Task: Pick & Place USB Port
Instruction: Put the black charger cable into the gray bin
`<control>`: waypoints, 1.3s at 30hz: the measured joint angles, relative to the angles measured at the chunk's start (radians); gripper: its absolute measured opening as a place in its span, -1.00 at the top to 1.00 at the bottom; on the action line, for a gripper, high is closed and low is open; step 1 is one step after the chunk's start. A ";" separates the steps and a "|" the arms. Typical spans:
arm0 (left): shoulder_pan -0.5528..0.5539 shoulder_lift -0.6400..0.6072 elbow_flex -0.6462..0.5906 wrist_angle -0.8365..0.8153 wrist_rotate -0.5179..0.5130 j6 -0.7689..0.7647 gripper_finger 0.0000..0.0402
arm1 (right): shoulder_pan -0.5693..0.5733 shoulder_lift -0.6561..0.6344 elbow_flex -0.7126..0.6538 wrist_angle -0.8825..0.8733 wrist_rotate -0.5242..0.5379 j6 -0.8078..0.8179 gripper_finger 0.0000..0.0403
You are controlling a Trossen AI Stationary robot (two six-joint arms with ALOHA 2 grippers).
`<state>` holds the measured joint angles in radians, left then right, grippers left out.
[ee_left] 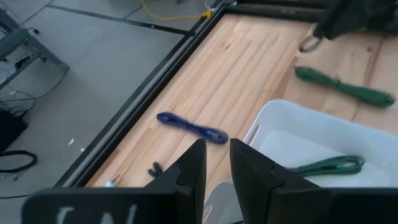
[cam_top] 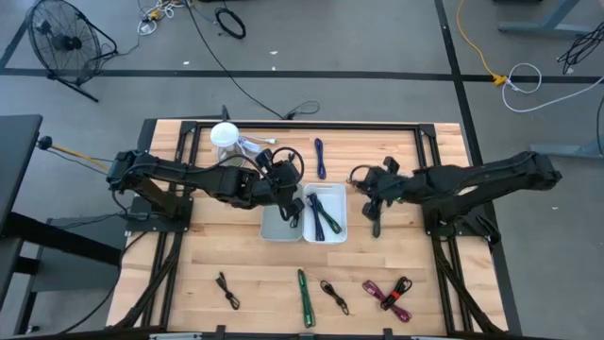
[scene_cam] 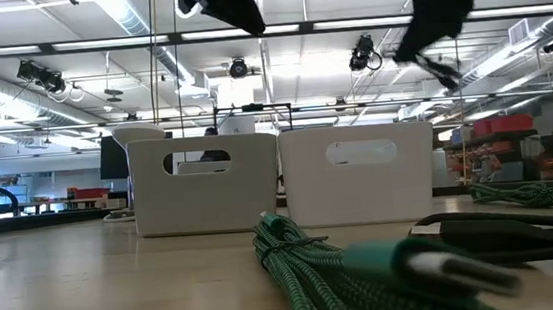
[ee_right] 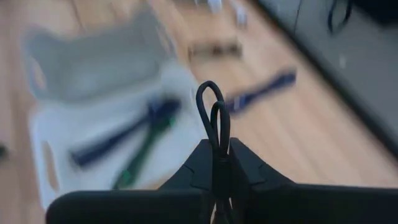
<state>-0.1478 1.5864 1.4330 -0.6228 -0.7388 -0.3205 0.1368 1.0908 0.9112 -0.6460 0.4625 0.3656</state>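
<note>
High view: right hand (cam_top: 375, 194) pinching a black cable (ee_right: 216, 124) just beside the right bin (cam_top: 326, 213).
Pale wood-plank surface (cam_top: 396, 250); two white plastic bins; left hand (ee_left: 214, 171), slightly spread and empty, over the left bin (cam_top: 280, 227). The thin, limp looped cord could slip or snag the right bin's rim.

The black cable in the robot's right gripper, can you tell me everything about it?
The black cable is a thin, dark, rubbery-looking cord folded into a bundle. The right gripper is shut on it, and a doubled loop pokes out past the pinching fingertips. From above, it shows as a dark loop at the gripper, over the wooden table, just right of the white bin holding blue and green cables. Only the gripper visibly touches it.
</note>
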 joint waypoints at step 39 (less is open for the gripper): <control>0.090 0.000 0.000 0.668 0.583 0.258 0.51 | 0.002 -0.043 0.039 0.775 -0.325 -0.460 0.92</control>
<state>-0.0576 1.5867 1.4330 0.0452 -0.1558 -0.0622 0.1387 1.0479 0.9497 0.1293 0.1379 -0.0944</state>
